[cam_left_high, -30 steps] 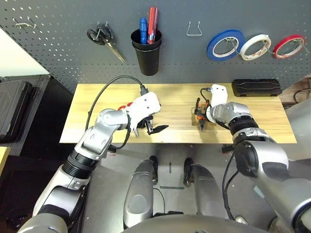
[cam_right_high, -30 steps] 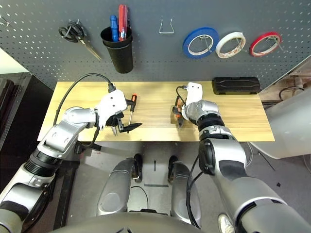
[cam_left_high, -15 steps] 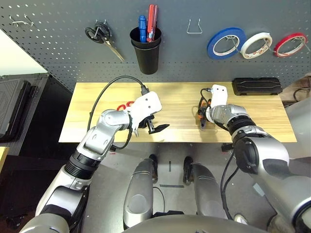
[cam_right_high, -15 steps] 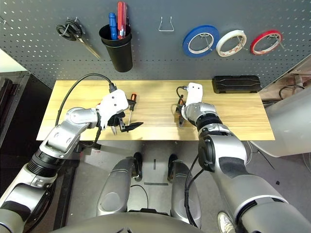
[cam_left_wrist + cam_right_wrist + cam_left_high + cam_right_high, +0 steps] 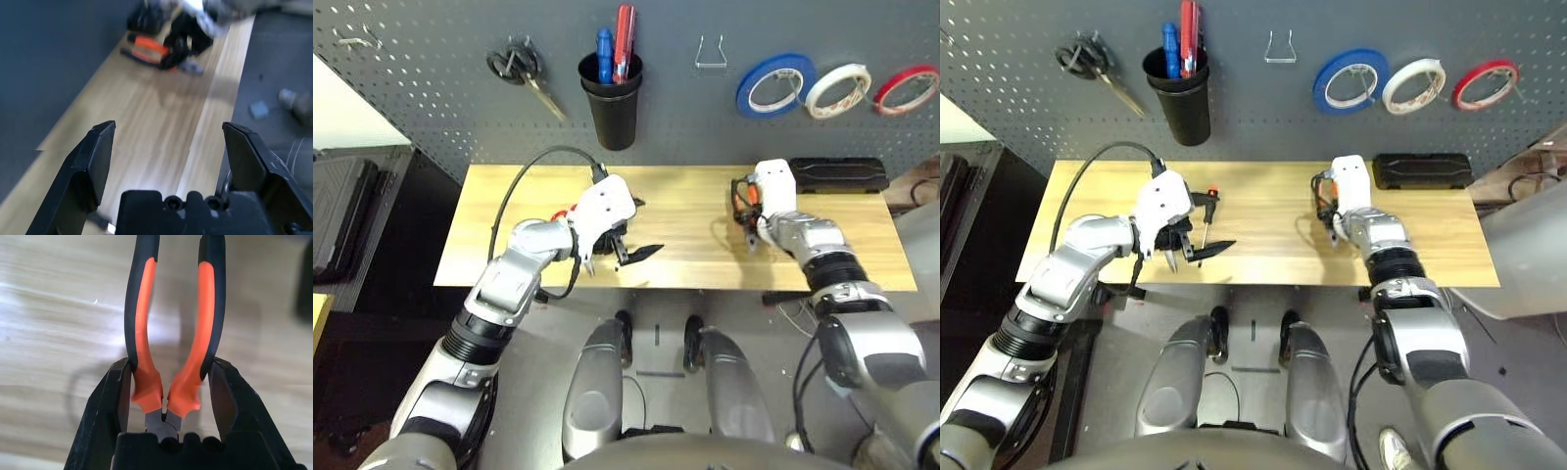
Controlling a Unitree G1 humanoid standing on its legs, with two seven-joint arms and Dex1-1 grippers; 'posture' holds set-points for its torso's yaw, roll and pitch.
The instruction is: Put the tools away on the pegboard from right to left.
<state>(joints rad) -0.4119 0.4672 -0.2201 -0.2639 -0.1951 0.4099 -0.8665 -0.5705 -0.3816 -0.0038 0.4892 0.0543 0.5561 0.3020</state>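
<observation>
R. gripper (image 5: 171, 363): clamped on orange-and-black-handled pliers (image 5: 146, 367), one finger against each handle; pliers appear lifted just above wooden tabletop (image 5: 675, 201), R. side, handles twd. pegboard (image 5: 440, 98), nose twd. robot. R. forearm reaches fwd. L. gripper (image 5: 168, 125): fingers spread, nothing btwn.; poised high over L. part of tabletop.

Done, 1 of 4: white tape roll (image 5: 812, 96), hung btwn. blue tape roll (image 5: 746, 96) & red tape roll (image 5: 881, 98).

Outstanding, 3: pliers (in hand, not hung); screwdriver (image 5: 1212, 191), on tabletop beside L. gripper; red-handled scissors (image 5: 560, 214), same area, partly hidden by L. gripper.

Vacant: wire hook (image 5: 711, 66), btwn. black cup (image 5: 613, 117) & blue roll; prob. the pliers' place, next R.-to-L. Est. progress: early, approx. one-third.
</observation>
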